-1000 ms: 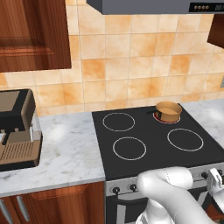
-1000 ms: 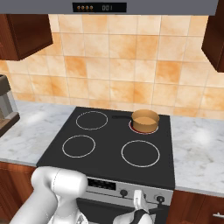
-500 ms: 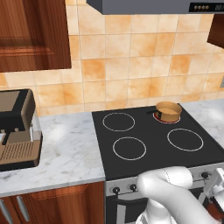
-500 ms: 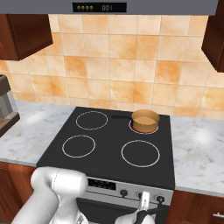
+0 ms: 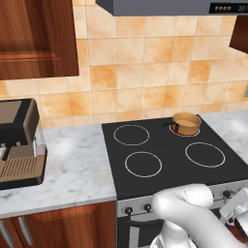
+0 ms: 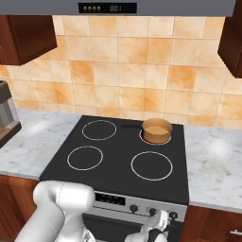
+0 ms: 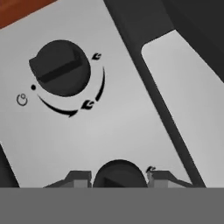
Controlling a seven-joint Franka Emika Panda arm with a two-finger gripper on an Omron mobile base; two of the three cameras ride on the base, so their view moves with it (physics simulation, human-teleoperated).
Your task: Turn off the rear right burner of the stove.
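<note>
The stove [image 5: 164, 167] [image 6: 118, 153] is black glass with four ring burners and a silver front panel. Its rear right burner [image 5: 179, 132] [image 6: 143, 137] glows red under a small copper pot [image 5: 187, 122] [image 6: 157, 130]. My gripper [image 7: 119, 178] is down at the panel's right end [image 5: 236, 209] [image 6: 158, 221]. In the hand view its two fingertips [image 7: 81, 178] flank a dark round knob [image 7: 119, 171], shut on it. A second knob [image 7: 61, 68] with a bar grip sits up and to the left, beside flame marks.
A brown coffee machine [image 5: 17, 143] [image 6: 4, 113] stands on the marble counter [image 5: 72, 169] to the left. A range hood [image 6: 123, 7] hangs above, with wood cabinets [image 5: 34, 38] on both sides. An oven handle bar [image 7: 153, 96] runs past the knobs.
The hand has shifted slightly at the panel's right end. The burner glows red as before, and the pot has not moved.
</note>
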